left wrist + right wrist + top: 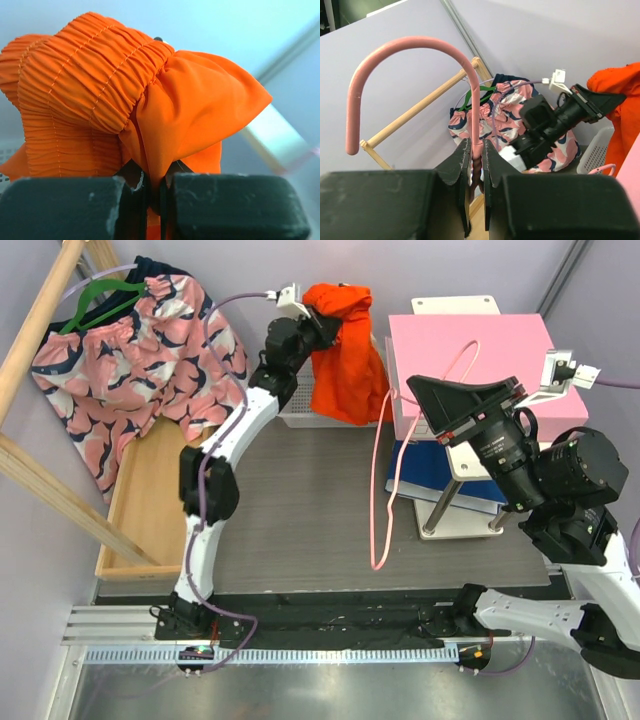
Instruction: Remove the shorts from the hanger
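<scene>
- Left gripper [152,182]: the jaws are pressed together on a thin fold of the plain, bright orange soft-fabric shorts [100,85]. The gathered waistband bunches just above the fingertips. The rest of the cloth hangs below the gripper, over the white mesh basket [297,412].
- Right gripper [476,150]: the jaws are pinched on the neck of the thin, pale pink wire hanger [410,42]. The hook curls above the fingers, and the triangular frame trails below, toward the arm bases.
- Separation: seen from above, the shorts look free of the hanger. One bend of the wire lies just beside the cloth edge nearest the right gripper, and whether they touch cannot be told.
- Risk of a snag: if that bend sits inside a leg opening, drawing the grippers apart would drag the cloth along.
- Risk of a slip: only a narrow fold is gripped, so a tug could pull it free.
- Risk of a swing: the wire is held at the neck alone, so it may pivot and strike the pink rectangular box [480,340] behind the right gripper.
- Room to move: the grey tabletop [300,510] lies open between and below the grippers. On the left gripper's outer side, the pink garment with a navy-and-white pattern [130,360] on the wooden rack [40,315] hangs near.
</scene>
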You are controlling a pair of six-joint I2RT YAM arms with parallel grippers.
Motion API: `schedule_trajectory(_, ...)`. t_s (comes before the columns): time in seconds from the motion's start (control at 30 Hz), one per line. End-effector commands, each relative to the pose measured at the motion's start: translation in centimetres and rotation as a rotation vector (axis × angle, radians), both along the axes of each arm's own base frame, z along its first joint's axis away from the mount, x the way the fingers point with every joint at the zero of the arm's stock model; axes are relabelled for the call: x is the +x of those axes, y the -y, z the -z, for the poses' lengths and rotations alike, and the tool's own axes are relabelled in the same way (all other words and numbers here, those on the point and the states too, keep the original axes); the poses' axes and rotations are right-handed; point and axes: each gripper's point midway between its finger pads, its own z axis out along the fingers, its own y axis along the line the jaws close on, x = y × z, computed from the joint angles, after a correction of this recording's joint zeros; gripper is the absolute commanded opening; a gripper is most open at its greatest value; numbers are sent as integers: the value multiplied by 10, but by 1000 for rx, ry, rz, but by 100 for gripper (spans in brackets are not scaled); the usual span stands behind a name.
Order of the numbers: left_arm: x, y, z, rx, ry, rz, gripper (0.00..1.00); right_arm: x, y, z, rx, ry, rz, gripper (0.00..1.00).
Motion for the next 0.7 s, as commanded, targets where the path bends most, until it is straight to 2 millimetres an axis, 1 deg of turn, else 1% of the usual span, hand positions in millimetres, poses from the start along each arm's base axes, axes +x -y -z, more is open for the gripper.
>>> schedule_trajectory(0.0, 58, -16, 25, -156, -16, -31, 0, -9, 22, -22, 22, 60, 46, 1)
schedule_trajectory(0.03, 68, -22, 36, -177, -38, -38, 0, -10, 23, -23, 22, 63, 48, 1)
schedule_trajectory(0.07, 73, -23, 47, -213, -71, -39, 0, -9, 23, -23, 21, 63, 50, 1)
schedule_trajectory(0.1, 81, -25, 70, -208, -110, -53, 0, -9, 23, -23, 18, 64, 53, 1)
schedule_trajectory(0.13, 85, -30, 81, -207, -133, -87, 0, -9, 23, -23, 15, 66, 53, 1)
schedule_trajectory(0.17, 85, -30, 89, -198, -150, -98, 0, -9, 24, -23, 15, 67, 53, 1)
schedule_trajectory(0.2, 83, -31, 110, -179, -188, -103, 1, -8, 22, -21, 8, 65, 54, 1)
schedule_trajectory(0.27, 81, -34, 122, -149, -204, -110, 0, -6, 21, -20, 2, 63, 57, 1)
schedule_trajectory(0.4, 77, -43, 155, -96, -271, -161, 0, -5, 16, -19, -7, 64, 51, 1)
schedule_trajectory(0.5, 76, -39, 176, -26, -304, -146, 0, -5, 16, -20, -5, 66, 45, 1)
schedule_trajectory(0.53, 76, -39, 188, -7, -326, -145, 0, -4, 13, -17, -8, 60, 41, 1)
schedule_trajectory(0.57, 74, -38, 195, 5, -346, -143, 0, -4, 12, -17, -4, 56, 36, 1)
schedule_trajectory(0.6, 70, -37, 212, 8, -380, -139, 0, -4, 12, -17, -3, 54, 34, 1)
schedule_trajectory(0.63, 69, -37, 219, 2, -396, -140, 0, -3, 10, -15, -7, 50, 30, 1)
schedule_trajectory(0.67, 66, -38, 231, 2, -425, -144, 0, -4, 10, -14, 0, 44, 24, 1)
